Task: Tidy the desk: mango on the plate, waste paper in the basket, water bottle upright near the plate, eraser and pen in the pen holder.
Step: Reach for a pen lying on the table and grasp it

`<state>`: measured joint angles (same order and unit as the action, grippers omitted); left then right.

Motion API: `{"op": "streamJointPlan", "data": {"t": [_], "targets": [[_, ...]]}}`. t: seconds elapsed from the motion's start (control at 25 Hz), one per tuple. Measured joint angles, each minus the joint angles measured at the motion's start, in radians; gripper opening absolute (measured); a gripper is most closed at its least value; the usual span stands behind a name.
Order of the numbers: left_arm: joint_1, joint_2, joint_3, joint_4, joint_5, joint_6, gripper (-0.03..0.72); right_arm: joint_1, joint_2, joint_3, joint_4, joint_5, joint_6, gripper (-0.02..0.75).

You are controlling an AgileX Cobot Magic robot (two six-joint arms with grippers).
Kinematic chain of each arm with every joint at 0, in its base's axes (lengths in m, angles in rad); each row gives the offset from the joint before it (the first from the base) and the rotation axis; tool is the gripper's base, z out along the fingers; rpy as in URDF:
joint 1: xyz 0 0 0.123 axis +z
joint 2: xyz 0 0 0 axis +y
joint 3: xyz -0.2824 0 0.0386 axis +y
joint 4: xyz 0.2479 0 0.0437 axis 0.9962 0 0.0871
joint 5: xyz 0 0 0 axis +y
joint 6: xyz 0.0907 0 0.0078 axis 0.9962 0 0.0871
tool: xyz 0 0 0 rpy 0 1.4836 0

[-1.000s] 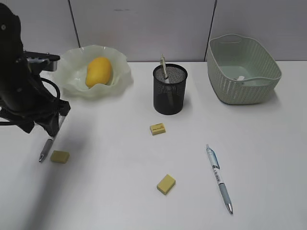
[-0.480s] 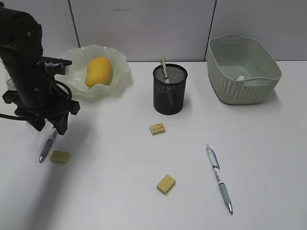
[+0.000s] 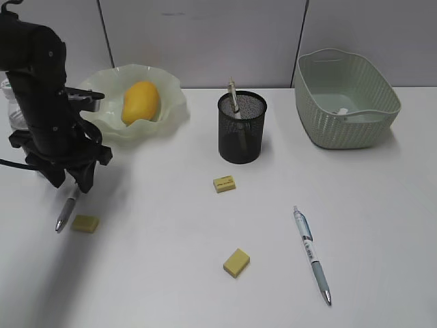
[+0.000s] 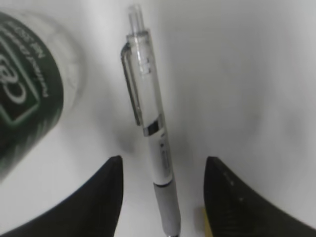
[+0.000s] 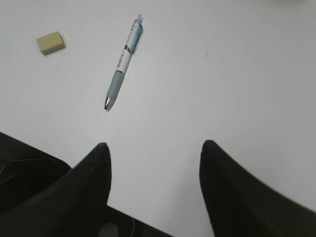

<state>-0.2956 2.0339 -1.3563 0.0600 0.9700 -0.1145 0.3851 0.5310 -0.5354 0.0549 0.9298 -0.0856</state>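
Left pincer [image 4: 160, 197] stands spread wide over the grey pen [image 4: 150, 133], one finger on each side, gripping nothing; over the last second it has come down closer to this pen, so a pickup for the pen holder [image 3: 242, 127] looks imminent. Right pincer [image 5: 153, 187] hangs open and empty above the table [image 5: 237, 74], the blue pen [image 5: 122, 61] lying ahead of it. Just beside the grey pen stands the water bottle [image 4: 24, 94]; its green label carries white print too blurred to read. Farther off, the mango [image 3: 140, 102] rests on the plate [image 3: 174, 113].
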Motion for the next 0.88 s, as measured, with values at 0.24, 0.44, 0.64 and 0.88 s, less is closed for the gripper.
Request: {"op": "streamJointPlan", "data": {"t": [0.24, 0.44, 0.64, 0.88], "targets": [[0.003, 0.023, -0.028, -0.002, 0.004, 0.02, 0.382, 0.0, 0.0, 0.0, 0.0, 0.0, 0.0, 0.459], [0.003, 0.056, -0.029, -0.006, -0.013, 0.022, 0.38, 0.0, 0.0, 0.0, 0.0, 0.0, 0.0, 0.459], [0.003, 0.083, -0.032, -0.04, -0.006, 0.036, 0.307, 0.0, 0.0, 0.0, 0.0, -0.001, 0.0, 0.459], [0.005, 0.084, -0.033, -0.037, -0.006, 0.04, 0.125, 0.0, 0.0, 0.0, 0.0, -0.002, 0.0, 0.459]]}}
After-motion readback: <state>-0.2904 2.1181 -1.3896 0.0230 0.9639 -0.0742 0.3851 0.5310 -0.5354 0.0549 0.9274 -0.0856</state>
